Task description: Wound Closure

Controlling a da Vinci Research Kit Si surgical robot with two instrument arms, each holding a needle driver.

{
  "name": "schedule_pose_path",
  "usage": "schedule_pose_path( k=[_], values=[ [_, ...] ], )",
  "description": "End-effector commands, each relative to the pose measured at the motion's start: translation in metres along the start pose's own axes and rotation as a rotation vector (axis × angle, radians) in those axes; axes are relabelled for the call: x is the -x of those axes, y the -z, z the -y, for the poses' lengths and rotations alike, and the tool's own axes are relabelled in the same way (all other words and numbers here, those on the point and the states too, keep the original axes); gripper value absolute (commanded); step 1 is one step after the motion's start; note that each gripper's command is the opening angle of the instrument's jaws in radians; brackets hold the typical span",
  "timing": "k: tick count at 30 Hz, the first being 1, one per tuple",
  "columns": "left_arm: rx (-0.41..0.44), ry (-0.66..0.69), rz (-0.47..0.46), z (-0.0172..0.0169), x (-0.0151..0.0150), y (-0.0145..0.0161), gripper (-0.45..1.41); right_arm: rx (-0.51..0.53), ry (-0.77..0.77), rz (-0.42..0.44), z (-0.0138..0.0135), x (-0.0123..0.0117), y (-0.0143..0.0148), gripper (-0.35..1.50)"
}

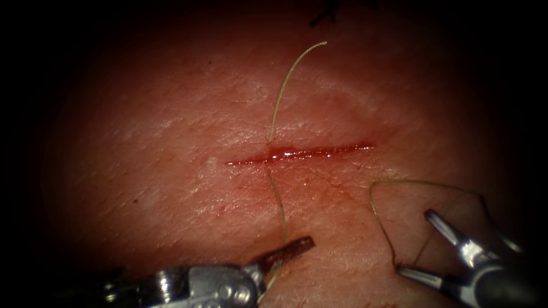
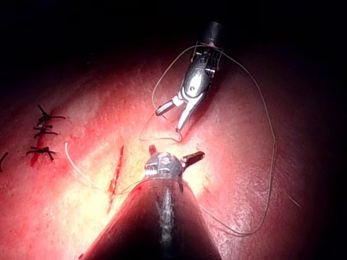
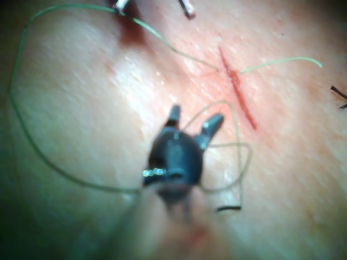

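Two tools sit just below the cut (image 1: 299,154). The left tool (image 1: 291,251) has its jaws open near the thread (image 1: 278,205) coming out of the tissue (image 1: 171,171). The right tool (image 1: 419,242), jaws spread wide, grips nothing, thread looped around it. Can't spot the needle.

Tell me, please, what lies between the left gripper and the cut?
In the endoscope view, a strand of thread runs over bare tissue from the cut to the left gripper.

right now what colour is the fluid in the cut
Glossy red fluid fills the cut, best in the endoscope view.
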Motion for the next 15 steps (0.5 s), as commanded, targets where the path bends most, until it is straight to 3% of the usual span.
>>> schedule_pose_path(
  k=[1, 6, 13, 15],
  values=[
    [-0.02, 0.021, 0.004, 0.0002, 0.0005, -0.0004, 1.08, 0.0, 0.001, -0.003, 0.0005, 0.0003, -0.0008, 1.45],
    [-0.075, 0.061, 0.032, 0.0007, 0.0022, -0.0004, 1.03, 0.0, 0.002, 0.002, 0.001, 0.0001, -0.0012, 1.45],
    [-0.138, 0.138, 0.108, 0.0015, 0.0067, -0.0038, 0.94, -0.002, 0.002, 0.001, 0.0013, -0.0002, -0.0011, 1.45],
    [-0.131, 0.166, 0.119, 0.0014, 0.0075, -0.0048, 0.84, -0.001, 0.002, 0.001, 0.0013, -0.0002, -0.0011, 1.45]
  ],
)
